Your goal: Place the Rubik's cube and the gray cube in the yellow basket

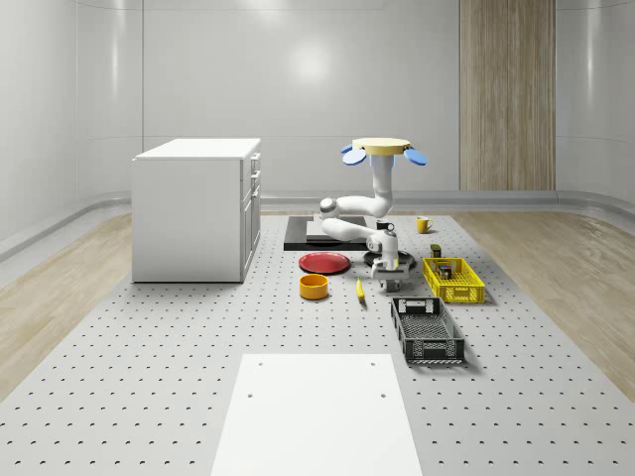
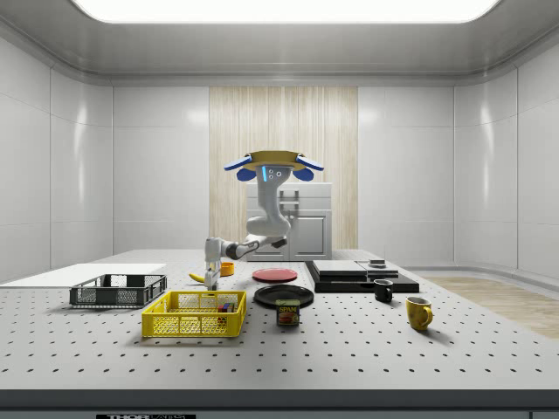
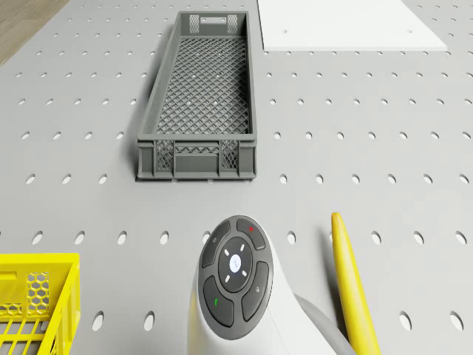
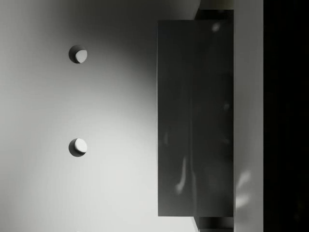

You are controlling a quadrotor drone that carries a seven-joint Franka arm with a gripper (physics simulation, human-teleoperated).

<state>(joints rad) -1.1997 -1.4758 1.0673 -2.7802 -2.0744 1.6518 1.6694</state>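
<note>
- My drone (image 1: 385, 149) hovers over the perforated surface (image 1: 149, 377), the jointed white arm curling down from it.
- The tool (image 2: 210, 279) hangs low near the surface; I cannot tell how far it is open.
- In the wrist view the gray cube (image 4: 195, 118) sits close up: smooth, flat-faced, faintly glossy.
- In the whole-scene view the yellow basket (image 1: 453, 280), a lattice-walled plastic crate, lies at the tool's 3 o'clock. From the side, a small multicoloured block, seemingly the Rubik's cube (image 2: 225, 307), shows through its mesh.
- The dark mesh crate (image 1: 427, 330) lies at 5 o'clock and the slim banana (image 1: 359, 290) at 8 o'clock.
</note>
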